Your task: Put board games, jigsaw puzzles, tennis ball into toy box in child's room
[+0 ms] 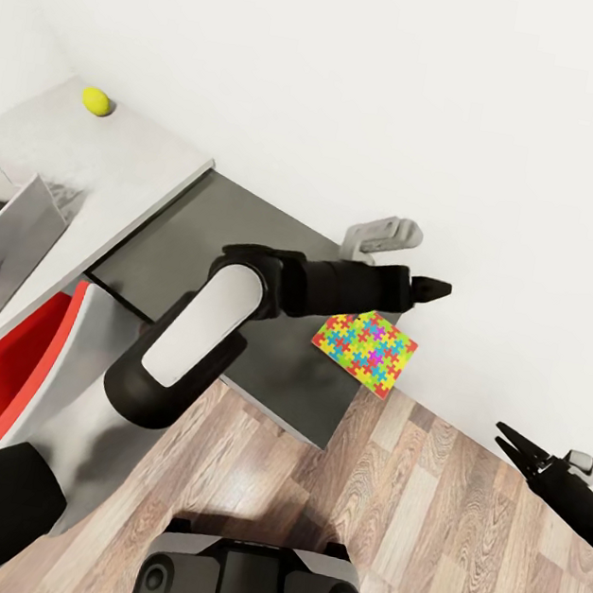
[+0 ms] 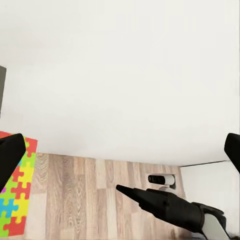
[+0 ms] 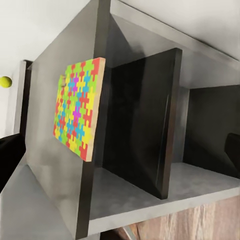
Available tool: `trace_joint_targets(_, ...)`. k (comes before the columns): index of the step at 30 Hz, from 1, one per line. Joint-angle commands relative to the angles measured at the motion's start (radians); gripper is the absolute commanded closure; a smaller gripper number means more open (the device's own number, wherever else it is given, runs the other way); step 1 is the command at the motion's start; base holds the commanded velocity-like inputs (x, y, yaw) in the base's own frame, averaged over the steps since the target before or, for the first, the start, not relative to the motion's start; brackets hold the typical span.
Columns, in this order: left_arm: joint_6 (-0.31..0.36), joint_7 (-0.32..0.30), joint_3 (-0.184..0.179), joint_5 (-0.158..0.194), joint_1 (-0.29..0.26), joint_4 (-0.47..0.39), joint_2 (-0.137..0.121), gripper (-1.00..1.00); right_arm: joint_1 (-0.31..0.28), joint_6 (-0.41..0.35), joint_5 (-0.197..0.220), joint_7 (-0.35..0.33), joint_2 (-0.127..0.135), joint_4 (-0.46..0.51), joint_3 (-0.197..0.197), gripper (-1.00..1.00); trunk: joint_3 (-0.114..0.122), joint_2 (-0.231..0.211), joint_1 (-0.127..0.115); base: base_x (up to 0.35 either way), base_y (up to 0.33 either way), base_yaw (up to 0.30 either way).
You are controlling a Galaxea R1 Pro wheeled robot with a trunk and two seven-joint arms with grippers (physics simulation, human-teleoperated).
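Jigsaw puzzle (image 1: 365, 351) lies flat at the corner of the dark tabletop (image 1: 246, 250), overhanging the edge a little, just below the left tool (image 1: 435, 289), which hovers above it with fingers spread wide and nothing between them. Right tool (image 1: 509, 442) hangs well apart over the wood floor (image 1: 413, 526), its fingers spread open and empty. Tennis ball (image 1: 97, 101) rests far behind the left tool on the light grey section by the wall, the toy box (image 1: 21, 224) nearer; no writing can be read.
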State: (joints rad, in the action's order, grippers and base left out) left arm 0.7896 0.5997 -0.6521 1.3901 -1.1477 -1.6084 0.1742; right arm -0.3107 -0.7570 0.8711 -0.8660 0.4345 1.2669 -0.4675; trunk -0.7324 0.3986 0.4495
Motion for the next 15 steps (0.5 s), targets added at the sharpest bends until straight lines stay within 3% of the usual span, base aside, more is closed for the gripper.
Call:
trace_joint_targets(1, -0.011, 0.005, 0.0, 0.018, 0.0, -0.001, 0.0, -1.0, -0.001, -0.006, 0.003, 0.0, -0.001, 0.0, 0.0, -1.0, -0.001, 0.002, 0.001, 0.0, 0.0, 0.0)
trace_joint_targets(7, -0.079, -0.033, -0.001, 0.036, 0.001, -0.001, 0.0, -1.0, -0.002, -0.002, 0.002, 0.012, -0.003, 0.001, 0.002, -1.0, -0.001, 0.002, 0.001, 0.0, 0.0, 0.0)
trace_joint_targets(15, -0.131, -0.135, -0.024, 0.045, 0.007, -0.001, 0.0, -1.0, -0.045, 0.0, 0.003, 0.094, -0.016, -0.011, 0.006, -1.0, -0.001, 0.002, 0.001, 0.0, 0.0, 0.0)
